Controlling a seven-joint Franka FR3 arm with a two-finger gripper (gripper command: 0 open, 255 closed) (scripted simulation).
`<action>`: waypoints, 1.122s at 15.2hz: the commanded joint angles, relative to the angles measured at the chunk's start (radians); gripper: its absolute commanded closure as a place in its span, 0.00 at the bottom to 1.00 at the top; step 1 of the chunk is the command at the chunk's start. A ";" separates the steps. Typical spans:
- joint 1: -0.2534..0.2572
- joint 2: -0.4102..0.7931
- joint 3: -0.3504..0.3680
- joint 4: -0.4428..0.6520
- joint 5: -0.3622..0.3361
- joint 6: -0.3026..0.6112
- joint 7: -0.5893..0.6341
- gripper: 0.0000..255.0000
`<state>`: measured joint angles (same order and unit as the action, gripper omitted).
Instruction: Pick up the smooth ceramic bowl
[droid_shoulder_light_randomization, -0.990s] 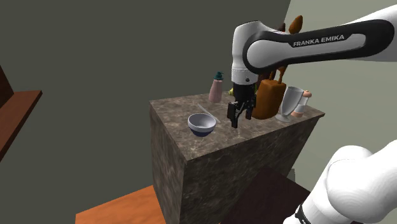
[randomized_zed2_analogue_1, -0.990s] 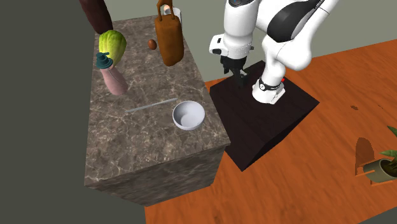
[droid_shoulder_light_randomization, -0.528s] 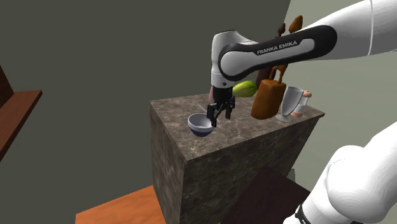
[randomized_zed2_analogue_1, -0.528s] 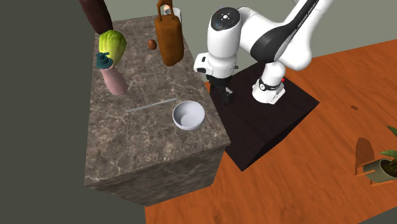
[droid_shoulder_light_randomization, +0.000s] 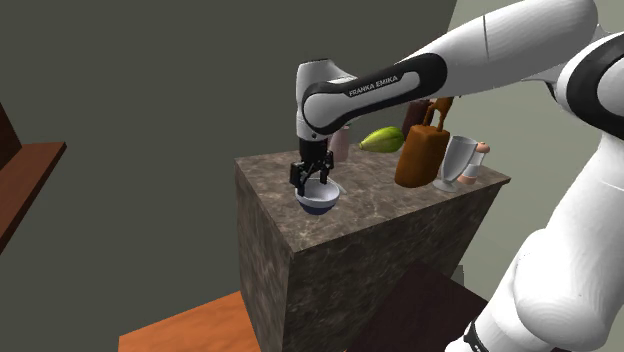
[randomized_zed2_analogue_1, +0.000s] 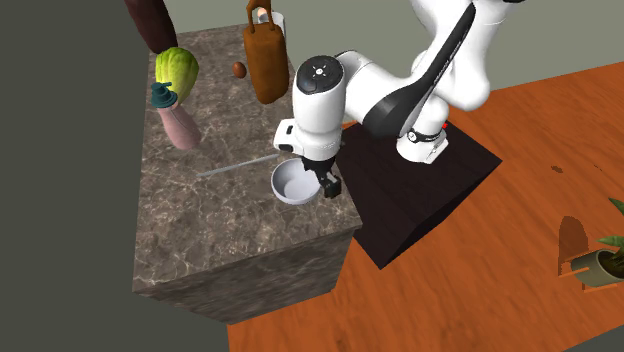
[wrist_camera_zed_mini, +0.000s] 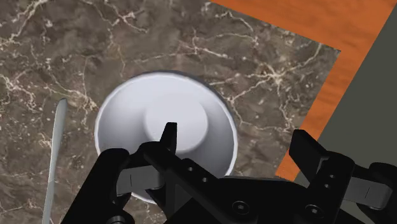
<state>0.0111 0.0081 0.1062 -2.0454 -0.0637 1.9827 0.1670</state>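
Gripper: the black gripper (wrist_camera_zed_mini: 235, 137) points down at the counter, its fingers (wrist_camera_zed_mini: 168, 137) spread wide apart and clamped on nothing.
Bowl: the bowl (wrist_camera_zed_mini: 159, 121) is white inside and, in the shoulder view, dark blue outside. It stands upright on the stone directly beneath the fingers.
Fingers and bowl: one fingertip hangs over the bowl's hollow, near its flat bottom. The other is outside the rim, over bare stone, so part of the rim lies between them. Whether either finger touches the bowl cannot be told.
Counter: a dark veined marble block (wrist_camera_zed_mini: 267, 70). Its edge runs just beyond the outer finger, with the orange floor (wrist_camera_zed_mini: 305, 19) past it.
Rod: a thin pale rod (wrist_camera_zed_mini: 56, 153) lies flat on the stone, on the side of the bowl away from the outer finger, near the rim but apart from it.
Farther things: beyond the rod and well apart from the fingers stand a pink bottle (randomized_zed2_analogue_1: 180, 125) with a teal cap, a green leafy head (randomized_zed2_analogue_1: 175, 70) and a brown handled container (randomized_zed2_analogue_1: 267, 65).
Glass: a clear goblet (droid_shoulder_light_randomization: 458, 165) stands beside the brown container, farthest from the fingers.
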 joint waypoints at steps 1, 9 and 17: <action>0.003 0.068 0.003 0.059 -0.011 0.023 0.002 0.00; 0.005 0.119 0.002 0.015 -0.022 0.120 0.013 0.00; 0.004 0.120 0.002 0.016 -0.022 0.119 0.012 1.00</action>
<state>0.0155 0.1271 0.1082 -2.0289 -0.0856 2.1020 0.1796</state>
